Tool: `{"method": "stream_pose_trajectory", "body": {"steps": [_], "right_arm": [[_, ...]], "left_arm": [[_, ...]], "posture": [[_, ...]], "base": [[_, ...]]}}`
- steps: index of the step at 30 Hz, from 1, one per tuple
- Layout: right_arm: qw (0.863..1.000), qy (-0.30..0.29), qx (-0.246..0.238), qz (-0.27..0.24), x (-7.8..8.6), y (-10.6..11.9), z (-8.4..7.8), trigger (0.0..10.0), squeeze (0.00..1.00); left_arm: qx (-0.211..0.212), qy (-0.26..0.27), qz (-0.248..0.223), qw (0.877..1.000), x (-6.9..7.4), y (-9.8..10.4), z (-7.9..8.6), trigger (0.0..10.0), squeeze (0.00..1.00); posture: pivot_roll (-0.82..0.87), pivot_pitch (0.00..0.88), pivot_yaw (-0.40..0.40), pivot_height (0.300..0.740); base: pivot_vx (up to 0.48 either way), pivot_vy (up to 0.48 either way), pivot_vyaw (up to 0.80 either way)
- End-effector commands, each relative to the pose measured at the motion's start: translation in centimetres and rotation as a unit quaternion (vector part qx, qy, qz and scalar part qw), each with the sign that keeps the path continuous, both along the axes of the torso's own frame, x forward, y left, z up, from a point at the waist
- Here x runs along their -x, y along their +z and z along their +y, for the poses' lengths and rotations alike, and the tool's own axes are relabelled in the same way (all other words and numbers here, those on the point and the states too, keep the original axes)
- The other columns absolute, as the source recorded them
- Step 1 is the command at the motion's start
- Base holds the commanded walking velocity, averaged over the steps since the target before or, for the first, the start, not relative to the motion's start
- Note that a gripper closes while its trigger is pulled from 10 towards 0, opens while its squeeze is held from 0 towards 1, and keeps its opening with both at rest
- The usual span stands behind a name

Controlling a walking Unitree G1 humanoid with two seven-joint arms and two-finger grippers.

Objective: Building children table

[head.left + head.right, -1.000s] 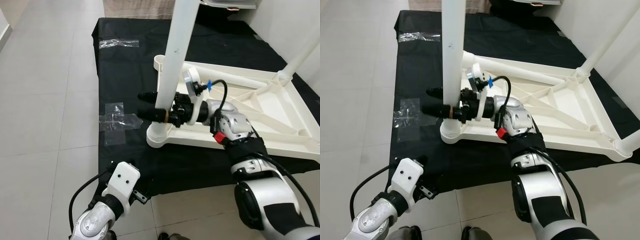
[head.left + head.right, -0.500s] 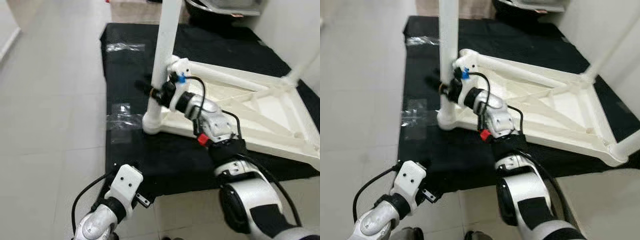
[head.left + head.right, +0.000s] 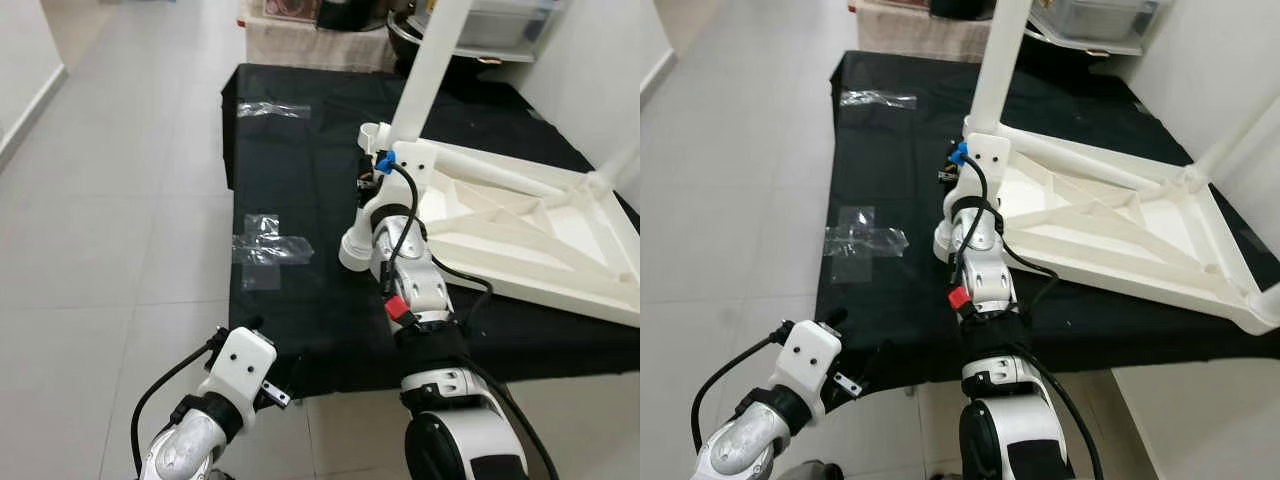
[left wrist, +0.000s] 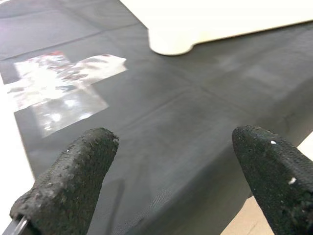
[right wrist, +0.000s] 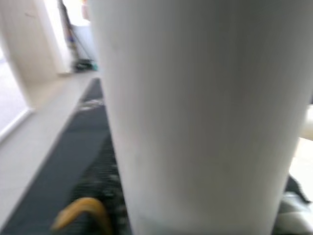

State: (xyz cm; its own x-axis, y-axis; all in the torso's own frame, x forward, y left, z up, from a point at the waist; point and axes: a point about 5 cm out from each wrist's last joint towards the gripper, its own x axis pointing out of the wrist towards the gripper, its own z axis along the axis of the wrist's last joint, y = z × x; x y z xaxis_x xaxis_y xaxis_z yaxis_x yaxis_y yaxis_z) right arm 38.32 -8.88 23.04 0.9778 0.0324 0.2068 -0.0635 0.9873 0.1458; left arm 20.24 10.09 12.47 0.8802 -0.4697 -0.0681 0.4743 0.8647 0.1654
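fitting a leg (image 3: 428, 68) into the upturned table top (image 3: 520, 240) on the black mat (image 3: 300, 290).
the leg is grasped by the right gripper (image 3: 372, 180) well above the corner socket; firm seating is judged next. the left gripper (image 4: 166, 176) is held spread, idle.

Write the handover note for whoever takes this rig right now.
Right tool: partway up the white table leg; its grip is hidden.
Left tool: open, idle over the near edge of the black mat.
Upturned white tabletop lies on the mat; the leg stands in its near corner socket.
Left: confirm the leg is seated, check the other corners.
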Motion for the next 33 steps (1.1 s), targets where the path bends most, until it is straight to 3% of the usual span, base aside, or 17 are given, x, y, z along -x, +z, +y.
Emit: {"method": "stream_pose_trajectory", "body": {"steps": [1,2,8,11,13,14,15,17,18,19,20,21,22,26,27,32,33], "right_arm": [[0.999,-0.002,-0.012,-0.037,-0.2,1.5,-0.8,10.0,1.00],[0.998,0.023,-0.024,-0.044,-0.6,2.1,-1.0,10.0,0.00],[0.983,0.165,-0.056,-0.050,-1.8,4.3,-2.2,10.0,0.00],[0.940,0.334,-0.050,-0.042,-1.3,4.2,-1.9,10.0,0.00],[0.940,0.334,-0.050,-0.042,-1.3,4.2,-1.9,10.0,0.00],[0.890,0.453,0.004,-0.047,0.1,3.3,-1.8,10.0,0.00],[0.890,0.453,0.004,-0.047,0.1,3.3,-1.8,10.0,0.00],[0.784,0.619,0.048,-0.023,2.7,1.6,-1.3,10.0,0.00],[0.748,0.662,0.051,-0.017,3.3,1.2,-1.1,10.0,0.00],[0.748,0.662,0.051,-0.017,3.3,1.2,-1.1,10.0,0.00],[0.719,0.694,0.042,-0.014,3.9,1.2,-0.8,10.0,0.00],[0.719,0.694,0.042,-0.014,3.9,1.2,-0.8,10.0,0.00],[0.698,0.714,0.048,-0.009,4.1,1.0,-0.4,10.0,0.00],[0.686,0.723,0.080,0.006,4.2,0.1,0.3,10.0,0.00],[0.706,0.703,0.090,0.018,3.6,-0.4,0.6,0.0,0.00],[0.702,0.708,0.078,0.022,3.8,-0.5,0.4,0.0,0.00],[0.714,0.694,0.089,0.020,3.7,-0.7,0.3,0.0,0.00]], "left_arm": [[-0.003,-0.006,-0.001,1.000,0.3,0.0,-0.2,10.0,0.00],[-0.003,-0.006,-0.001,1.000,0.3,-0.1,-0.2,10.0,0.00],[-0.003,-0.008,0.001,1.000,0.2,-0.2,-0.2,10.0,0.00],[-0.002,-0.011,0.003,1.000,0.1,-0.3,-0.3,10.0,0.00],[-0.002,-0.011,0.003,1.000,0.1,-0.3,-0.3,10.0,0.00],[-0.003,-0.011,0.002,1.000,0.0,-0.3,-0.3,10.0,0.00],[-0.003,-0.011,0.002,1.000,0.0,-0.3,-0.3,10.0,0.00],[-0.003,-0.008,0.002,1.000,0.0,-0.3,-0.3,10.0,0.00],[-0.003,-0.007,0.002,1.000,0.0,-0.3,-0.3,10.0,0.00],[-0.003,-0.007,0.002,1.000,0.0,-0.3,-0.3,10.0,0.00],[-0.004,-0.007,0.002,1.000,0.0,-0.4,-0.4,10.0,0.00],[-0.004,-0.007,0.002,1.000,0.0,-0.4,-0.4,10.0,0.00],[-0.004,-0.008,0.003,1.000,0.0,-0.4,-0.4,10.0,0.00],[-0.003,-0.009,0.004,1.000,0.1,-0.4,-0.4,10.0,0.00],[-0.002,-0.010,0.005,1.000,0.1,-0.4,-0.4,10.0,0.00],[-0.001,-0.011,0.007,1.000,0.2,-0.5,-0.5,10.0,0.00],[-0.001,-0.011,0.008,1.000,0.3,-0.6,-0.5,10.0,0.00]], "posture": [[0.15,0.122,-0.138,0.740],[0.15,0.123,-0.140,0.740],[0.15,0.123,-0.139,0.740],[0.15,0.126,-0.141,0.740],[0.15,0.126,-0.141,0.740],[0.14,0.141,-0.143,0.740],[0.14,0.141,-0.143,0.740],[0.15,0.127,-0.145,0.740],[0.15,0.128,-0.145,0.740],[0.15,0.128,-0.145,0.740],[0.15,0.131,-0.145,0.740],[0.15,0.131,-0.145,0.740],[0.15,0.134,-0.144,0.740],[0.15,0.133,-0.144,0.740],[0.15,0.131,-0.145,0.740],[0.15,0.122,-0.149,0.740],[0.15,0.118,-0.145,0.740]], "base": [[0.000,0.000,0.00],[0.000,0.000,0.00],[0.000,0.000,0.00],[0.000,0.000,0.00],[0.000,0.000,0.00],[0.000,0.000,0.00],[0.000,0.000,0.00],[0.000,0.000,0.00],[0.000,0.000,0.00],[0.000,0.000,0.00],[0.000,0.000,0.00],[0.000,0.000,0.00],[0.000,0.000,0.00],[0.000,0.000,0.00],[0.000,0.000,0.00],[0.000,0.000,0.00],[0.000,0.000,0.00]]}}
